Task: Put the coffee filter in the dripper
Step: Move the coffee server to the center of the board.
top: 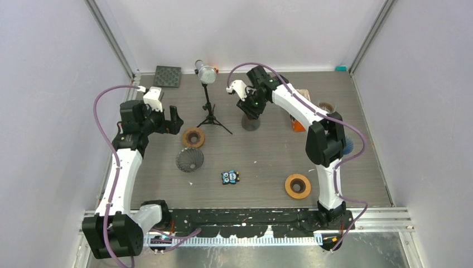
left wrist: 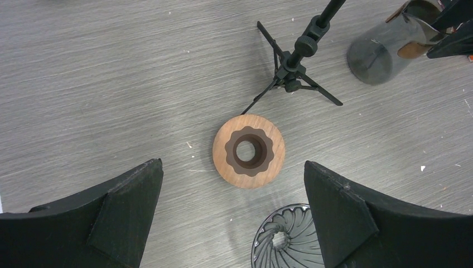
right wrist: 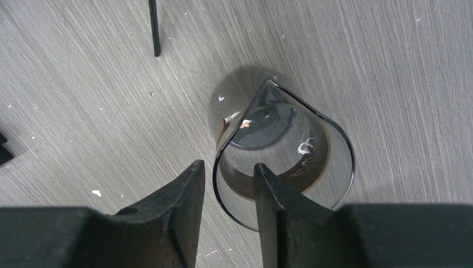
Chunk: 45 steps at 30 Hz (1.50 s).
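The step in hand looks like an opening grasp. The right gripper (right wrist: 228,167) straddles the rim of the glass (right wrist: 290,145), one finger inside and one outside. Its jaws are half drawn in and not yet pinching the wall. A brown band (right wrist: 315,174) high on the glass may be the filter, though I cannot tell. The dripper (left wrist: 287,241) lies just below the left gripper (left wrist: 233,163), which hangs wide open over a wooden ring (left wrist: 249,149), well apart from the right gripper. The next move probably calls for a firm pinch without tipping the glass.
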### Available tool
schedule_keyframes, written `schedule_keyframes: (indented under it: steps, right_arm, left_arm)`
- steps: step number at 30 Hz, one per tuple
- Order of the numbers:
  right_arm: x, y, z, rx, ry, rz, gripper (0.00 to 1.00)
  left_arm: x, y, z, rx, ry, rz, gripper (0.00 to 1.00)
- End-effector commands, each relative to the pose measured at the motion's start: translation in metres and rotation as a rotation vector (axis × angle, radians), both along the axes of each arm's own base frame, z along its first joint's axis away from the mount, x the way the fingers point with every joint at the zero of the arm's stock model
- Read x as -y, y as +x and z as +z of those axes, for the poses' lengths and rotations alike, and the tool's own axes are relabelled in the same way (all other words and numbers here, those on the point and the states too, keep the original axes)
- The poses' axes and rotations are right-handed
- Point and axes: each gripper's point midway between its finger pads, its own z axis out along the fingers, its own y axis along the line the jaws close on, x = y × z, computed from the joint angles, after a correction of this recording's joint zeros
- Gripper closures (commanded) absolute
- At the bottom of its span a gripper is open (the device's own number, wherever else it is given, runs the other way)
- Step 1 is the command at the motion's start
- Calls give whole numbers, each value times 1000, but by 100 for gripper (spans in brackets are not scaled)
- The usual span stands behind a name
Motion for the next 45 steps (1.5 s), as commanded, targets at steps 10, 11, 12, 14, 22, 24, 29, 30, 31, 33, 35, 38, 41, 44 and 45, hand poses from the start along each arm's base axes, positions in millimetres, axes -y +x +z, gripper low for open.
schedule_keyframes:
  steps: [10, 11, 12, 14, 22, 24, 29, 30, 31, 33, 35, 38, 41, 44, 45]
  right_arm:
    - [-1, -25, 21, 2, -8, 34, 87]
    - [0, -31, 22, -5, -9, 32, 89]
    - [2, -38, 22, -14, -9, 29, 91]
    - [4, -53, 23, -30, -4, 23, 92]
    - [3, -128, 22, -35, 23, 34, 94]
    - [0, -142, 20, -15, 20, 43, 94]
    - [-8, -158, 11, 54, 15, 45, 93]
    - [-8, -158, 10, 62, 10, 39, 92]
    - [-7, -159, 9, 63, 6, 35, 89]
    - [-6, -162, 10, 49, 5, 26, 75]
    - [-4, -166, 15, 38, 10, 22, 42]
    - [5, -166, 35, 87, 25, -10, 23]
    - [21, -159, 66, 178, 47, -63, 21]
    - [53, -149, 91, 207, 78, -170, 21]
    - [67, -143, 100, 216, 99, -226, 21]
  left_arm:
    - [4, 3, 14, 43, -21, -22, 0]
    - [4, 2, 14, 42, -21, -24, 0]
    - [4, 2, 13, 39, -22, -26, 0]
    - [6, 2, 11, 31, -31, -33, 0]
    - [9, 4, 5, 11, -50, -44, 0]
    - [9, 4, 4, 12, -52, -39, 0]
    - [7, 4, 5, 22, -50, -28, 0]
    - [7, 4, 6, 25, -50, -26, 0]
    - [7, 3, 7, 27, -50, -24, 0]
    - [7, 2, 9, 37, -51, -24, 0]
    - [7, 2, 11, 46, -49, -23, 0]
    - [6, 2, 11, 49, -50, -23, 0]
    - [7, 2, 12, 55, -52, -29, 0]
    - [8, 1, 13, 60, -53, -31, 0]
    - [8, 1, 14, 62, -53, -33, 0]
